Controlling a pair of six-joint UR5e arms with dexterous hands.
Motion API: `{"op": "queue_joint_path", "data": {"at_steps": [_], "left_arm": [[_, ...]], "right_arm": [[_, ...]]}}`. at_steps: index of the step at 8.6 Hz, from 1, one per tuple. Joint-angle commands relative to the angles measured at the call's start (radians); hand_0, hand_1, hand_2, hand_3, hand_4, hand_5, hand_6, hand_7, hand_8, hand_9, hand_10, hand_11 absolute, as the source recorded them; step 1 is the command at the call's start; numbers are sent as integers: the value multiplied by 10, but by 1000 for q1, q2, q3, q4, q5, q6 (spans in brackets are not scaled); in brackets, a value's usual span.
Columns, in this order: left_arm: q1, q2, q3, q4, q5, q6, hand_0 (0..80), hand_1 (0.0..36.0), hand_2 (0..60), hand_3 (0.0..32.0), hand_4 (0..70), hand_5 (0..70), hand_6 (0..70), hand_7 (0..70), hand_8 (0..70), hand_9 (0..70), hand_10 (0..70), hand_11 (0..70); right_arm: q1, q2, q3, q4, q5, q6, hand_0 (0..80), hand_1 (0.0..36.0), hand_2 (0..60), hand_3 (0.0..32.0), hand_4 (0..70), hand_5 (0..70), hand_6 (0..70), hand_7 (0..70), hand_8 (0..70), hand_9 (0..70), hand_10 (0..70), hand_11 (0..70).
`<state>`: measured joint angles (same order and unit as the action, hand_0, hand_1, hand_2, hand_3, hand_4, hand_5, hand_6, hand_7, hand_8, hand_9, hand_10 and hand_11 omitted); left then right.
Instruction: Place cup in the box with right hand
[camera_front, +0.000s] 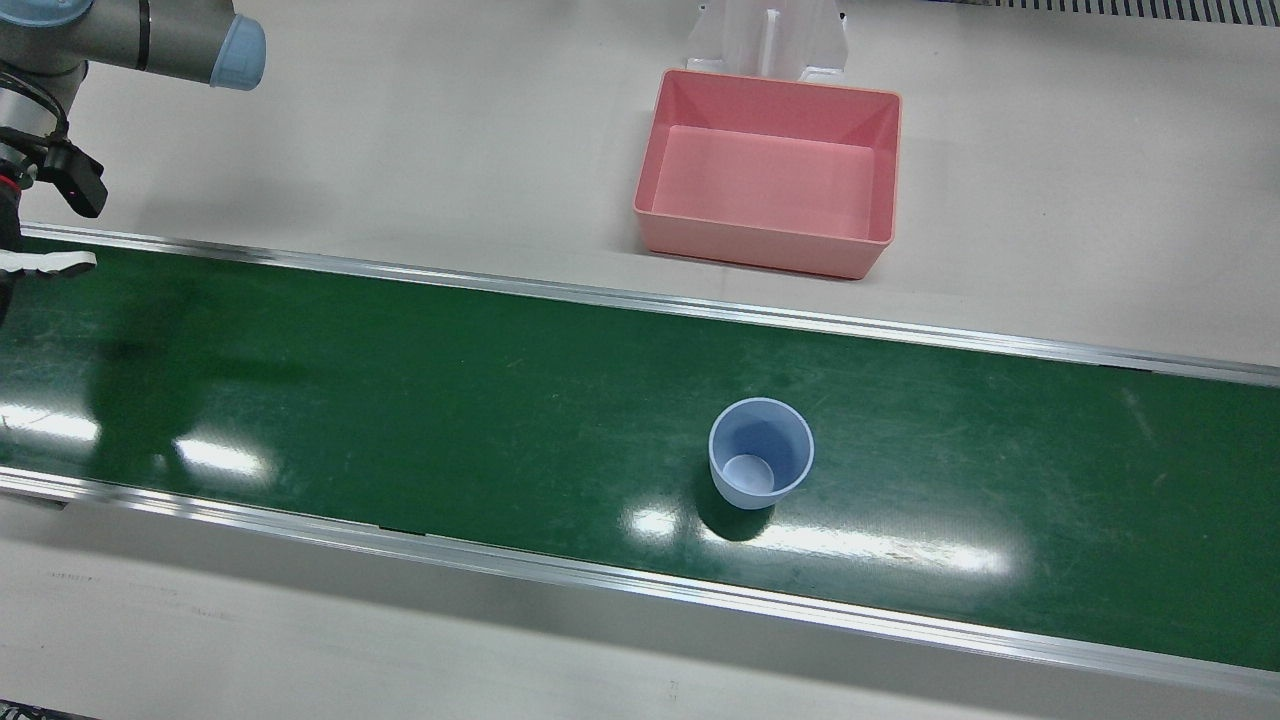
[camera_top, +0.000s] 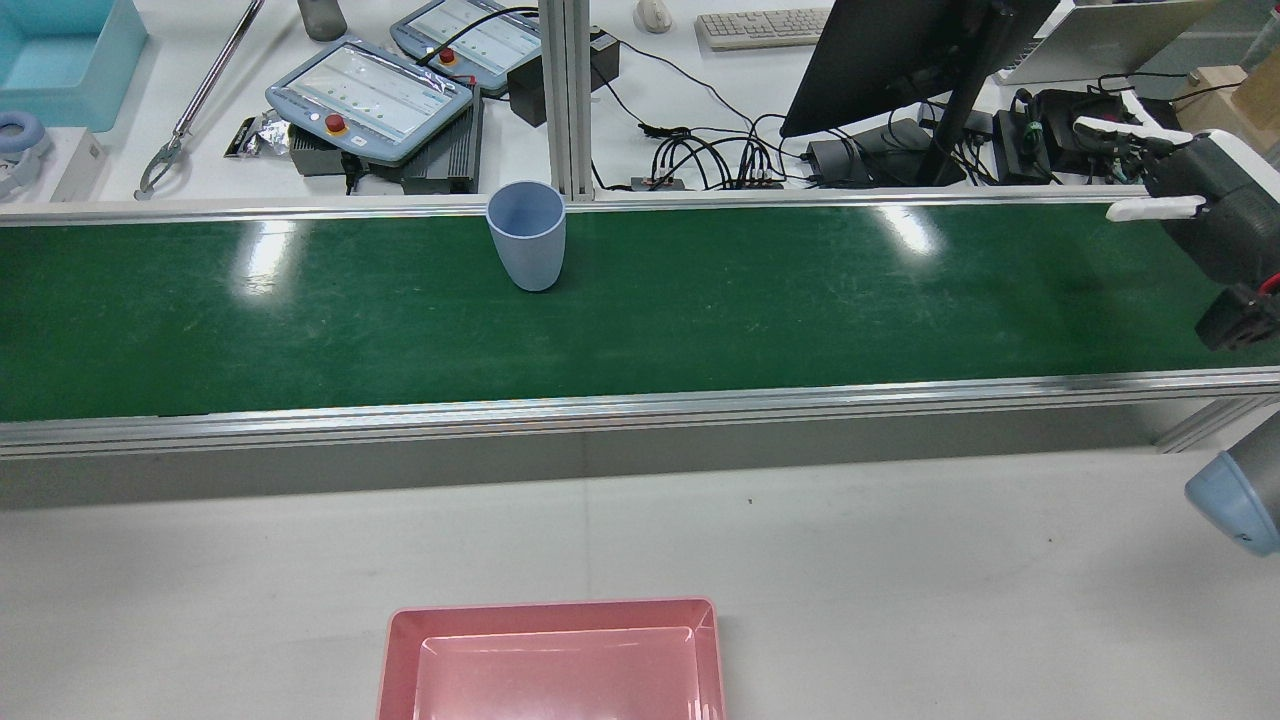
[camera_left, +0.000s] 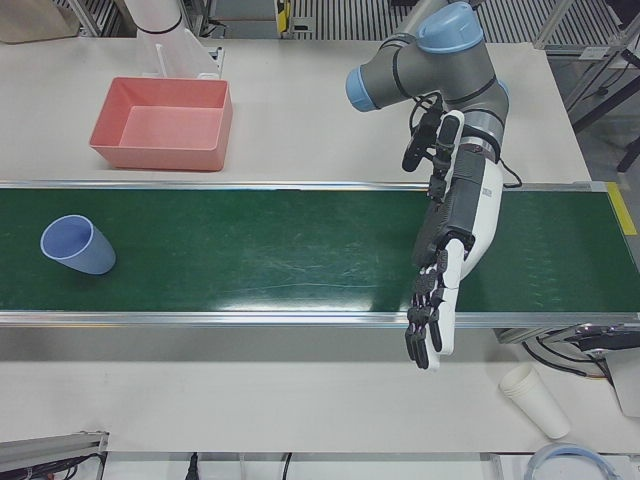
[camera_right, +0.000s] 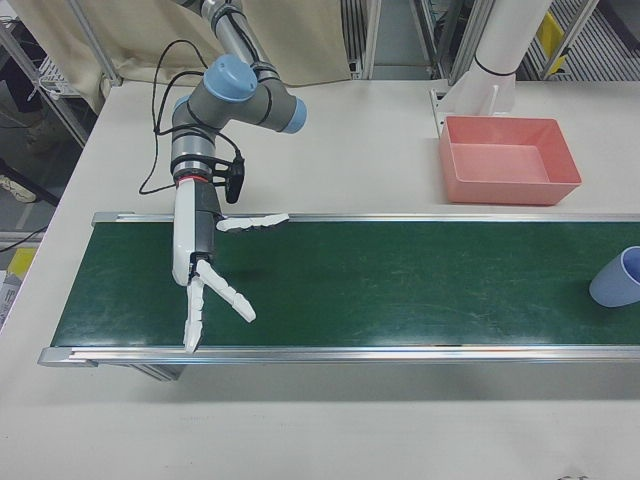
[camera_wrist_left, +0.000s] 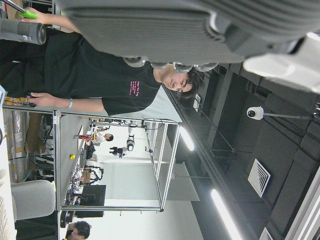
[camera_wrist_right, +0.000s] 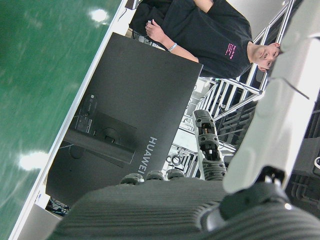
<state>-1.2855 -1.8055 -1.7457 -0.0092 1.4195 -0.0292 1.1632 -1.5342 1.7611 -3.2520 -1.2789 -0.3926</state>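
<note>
A long green conveyor belt (camera_front: 400, 400) crosses our pale table (camera_front: 400, 130). The light blue plastic cup (camera_front: 760, 466) stands upright on it, mouth up, long axis vertical, well apart from the empty pink rectangular plastic box (camera_front: 770, 170). Our right robot hand (camera_right: 205, 270) hovers open, fingers spread, far along the belt; our left robot hand (camera_left: 445, 270) is open too. We should approach sideways and wrap the cup's wall without tipping it.

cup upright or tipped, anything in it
Upright and empty. The cup stands on its base on the green belt, mouth up, and the front view shows its bare bottom inside.
</note>
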Motion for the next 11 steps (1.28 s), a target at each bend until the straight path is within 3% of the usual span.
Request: {"op": "queue_joint_path", "data": {"at_steps": [1,2,3,4,5,6,7,8,11], "left_arm": [[0,0,2,0,-1,0,0,0,0,0,0,0,0,0,0,0,0,0],[0,0,0,0,-1,0,0,0,0,0,0,0,0,0,0,0,0,0],[0,0,0,0,-1,0,0,0,0,0,0,0,0,0,0,0,0,0],[0,0,0,0,1,0,0,0,0,0,0,0,0,0,0,0,0,0],[0,0,0,0,-1,0,0,0,0,0,0,0,0,0,0,0,0,0],[0,0,0,0,1,0,0,0,0,0,0,0,0,0,0,0,0,0],[0,0,2,0,-1,0,0,0,0,0,0,0,0,0,0,0,0,0],[0,0,0,0,-1,0,0,0,0,0,0,0,0,0,0,0,0,0],[0,0,0,0,-1,0,0,0,0,0,0,0,0,0,0,0,0,0]], "right_arm": [[-8,-4,-3,-2,3,1,483,119,61,0,108,29,11,13,0,0,0,0],[-10,-6,-8,-2,3,-2,487,108,29,0,117,29,11,10,0,0,0,0],[-16,-4,-38,3,4,4,479,124,86,0,87,30,10,5,0,0,0,0],[-19,-4,-43,3,4,4,490,97,0,0,122,30,9,4,0,0,0,0],[-22,-1,-42,3,4,4,478,124,88,0,84,30,9,2,0,0,0,0],[-28,0,-42,3,4,3,485,107,29,0,105,30,9,0,0,0,0,0],[-30,2,-42,3,4,1,484,109,31,0,101,30,7,0,0,0,0,0],[-31,2,-43,3,4,-2,471,130,101,0,77,30,7,0,0,0,0,0],[-43,0,-45,3,4,-2,477,111,35,0,96,30,7,0,0,0,0,0]]}}
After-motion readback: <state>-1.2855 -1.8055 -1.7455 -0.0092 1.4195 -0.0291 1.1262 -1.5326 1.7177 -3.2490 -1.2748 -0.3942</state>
